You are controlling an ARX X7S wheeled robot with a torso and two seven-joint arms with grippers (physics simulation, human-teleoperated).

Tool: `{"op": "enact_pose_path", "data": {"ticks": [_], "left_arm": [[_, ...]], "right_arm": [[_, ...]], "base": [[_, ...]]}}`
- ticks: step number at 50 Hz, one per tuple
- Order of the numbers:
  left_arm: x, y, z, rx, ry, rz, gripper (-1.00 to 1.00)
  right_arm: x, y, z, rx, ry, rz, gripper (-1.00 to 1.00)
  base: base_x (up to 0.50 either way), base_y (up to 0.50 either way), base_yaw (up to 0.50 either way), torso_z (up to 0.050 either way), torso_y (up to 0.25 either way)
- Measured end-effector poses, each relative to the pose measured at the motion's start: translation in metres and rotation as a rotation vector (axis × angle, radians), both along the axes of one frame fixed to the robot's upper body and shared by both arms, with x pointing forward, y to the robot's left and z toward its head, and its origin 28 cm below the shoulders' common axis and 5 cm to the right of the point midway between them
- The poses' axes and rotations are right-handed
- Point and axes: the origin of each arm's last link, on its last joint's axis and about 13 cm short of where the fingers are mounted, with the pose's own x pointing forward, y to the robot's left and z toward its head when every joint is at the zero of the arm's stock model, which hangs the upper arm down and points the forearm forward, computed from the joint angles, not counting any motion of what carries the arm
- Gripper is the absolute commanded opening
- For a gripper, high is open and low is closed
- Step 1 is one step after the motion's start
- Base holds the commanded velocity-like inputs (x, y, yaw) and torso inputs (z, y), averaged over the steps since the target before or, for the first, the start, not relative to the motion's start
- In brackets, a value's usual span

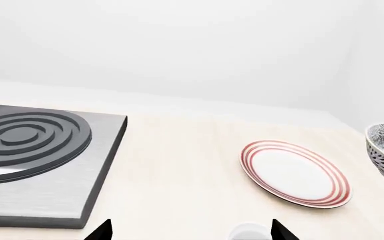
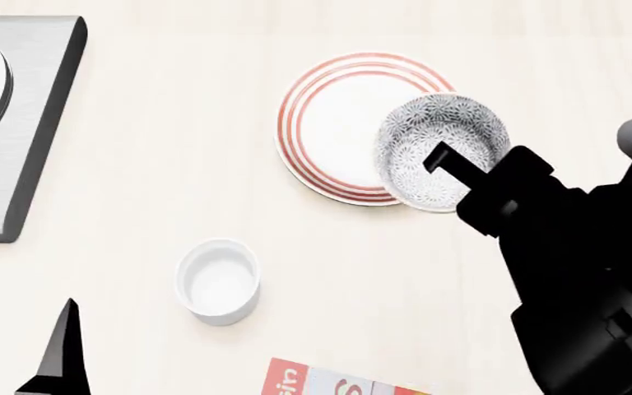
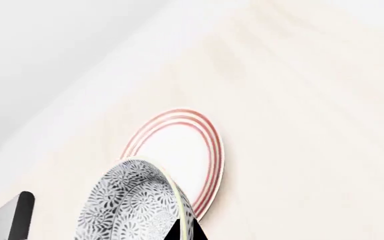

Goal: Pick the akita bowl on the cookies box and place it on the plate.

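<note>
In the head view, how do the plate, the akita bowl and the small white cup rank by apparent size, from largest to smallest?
1. The plate, clearly widest.
2. The akita bowl, held by the right claw; it is lifted nearer the camera, so it may look bigger than it is.
3. The white cup, smallest.

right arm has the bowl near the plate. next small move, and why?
Probably carry the akita bowl a little further left in the head view, over the plate's centre, before lowering. The right gripper holds its rim, and the bowl overlaps only the plate's right edge there; the left wrist view shows it beside the plate, off the table.
</note>
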Motion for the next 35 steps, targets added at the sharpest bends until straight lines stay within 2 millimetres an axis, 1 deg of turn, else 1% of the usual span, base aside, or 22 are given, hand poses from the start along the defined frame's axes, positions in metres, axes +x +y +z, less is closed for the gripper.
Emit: {"op": "enact_pose_path", "data": {"ticks": [22,35], "left_arm": [[0.002,0.001,-0.001,-0.014,0.010,0.001,1.00],[0.003,0.002,-0.002,-0.026,0.019,0.001,1.00]], "right_arm": [[0.061,0.011,0.020,0.051,-0.024,-0.018,-1.00],[0.101,0.019,0.024,0.050,0.000,-0.042,-1.00]], "base": [[0.00,0.00,0.00,0.000,0.001],[0.00,0.00,0.00,0.000,0.001]]}}
